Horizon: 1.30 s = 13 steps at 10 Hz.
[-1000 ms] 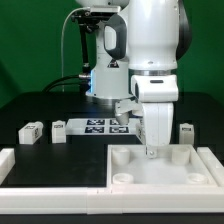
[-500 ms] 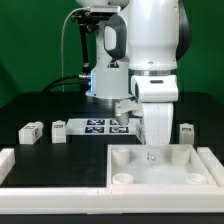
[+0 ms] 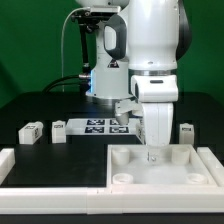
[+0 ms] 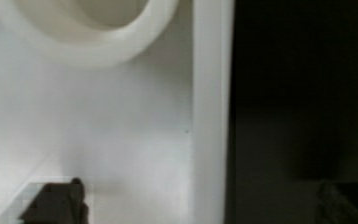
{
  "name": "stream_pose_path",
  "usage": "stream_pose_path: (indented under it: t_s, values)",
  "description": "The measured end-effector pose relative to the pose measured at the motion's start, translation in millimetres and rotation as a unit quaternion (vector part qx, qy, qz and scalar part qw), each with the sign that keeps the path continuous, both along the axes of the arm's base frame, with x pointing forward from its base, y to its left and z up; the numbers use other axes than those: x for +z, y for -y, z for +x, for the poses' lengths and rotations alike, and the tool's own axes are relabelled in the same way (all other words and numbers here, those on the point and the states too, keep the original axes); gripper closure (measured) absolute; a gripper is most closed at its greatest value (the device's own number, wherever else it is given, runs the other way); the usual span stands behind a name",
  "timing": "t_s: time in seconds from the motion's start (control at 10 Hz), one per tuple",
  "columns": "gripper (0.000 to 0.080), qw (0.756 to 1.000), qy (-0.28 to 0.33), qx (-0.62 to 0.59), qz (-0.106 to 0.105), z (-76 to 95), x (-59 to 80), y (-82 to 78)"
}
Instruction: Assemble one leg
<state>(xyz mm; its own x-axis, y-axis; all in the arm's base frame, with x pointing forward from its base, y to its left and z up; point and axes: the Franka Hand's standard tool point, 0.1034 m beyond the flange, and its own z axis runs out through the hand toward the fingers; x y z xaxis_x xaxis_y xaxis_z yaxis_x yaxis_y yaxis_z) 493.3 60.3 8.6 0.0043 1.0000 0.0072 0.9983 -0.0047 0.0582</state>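
The gripper (image 3: 151,152) hangs low over the back edge of the large white square panel (image 3: 160,172). Its jaws stand open and hold nothing. In the wrist view the gripper (image 4: 194,203) straddles the panel's edge. One dark fingertip (image 4: 55,203) is over the white panel (image 4: 87,120) and the other is faint over the black table. A round corner socket (image 4: 108,25) of the panel shows ahead of the gripper. Four small white legs lie on the table: two (image 3: 30,132) (image 3: 58,130) at the exterior view's left, one (image 3: 185,131) at its right behind the panel, and one just left of the arm, partly hidden by it.
The marker board (image 3: 100,126) lies behind the panel, partly hidden by the arm. A white U-shaped fence (image 3: 12,166) runs along the exterior view's left and right and the table's front. The robot base stands at the back.
The gripper has sunk very slightly toward the panel's back edge. Nothing else has moved.
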Motion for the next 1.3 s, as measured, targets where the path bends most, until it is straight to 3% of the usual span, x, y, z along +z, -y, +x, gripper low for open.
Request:
stream_pose_path:
  t_s: [0.5,0.7,1.0,1.1,1.3]
  values:
    - [0.0150,0.997,0.022,-0.072,0.001,-30.5,45.7,-4.9]
    - [0.0150,0.995,0.018,-0.095,0.003,-30.8,42.1,-4.4]
    - [0.0150,0.971,0.013,-0.239,0.019,-30.9,41.9,-5.7]
    - [0.0150,0.935,0.005,-0.354,0.033,-33.8,41.8,-0.4]
    - [0.0150,0.846,-0.007,-0.531,0.052,-49.7,41.2,-10.7]
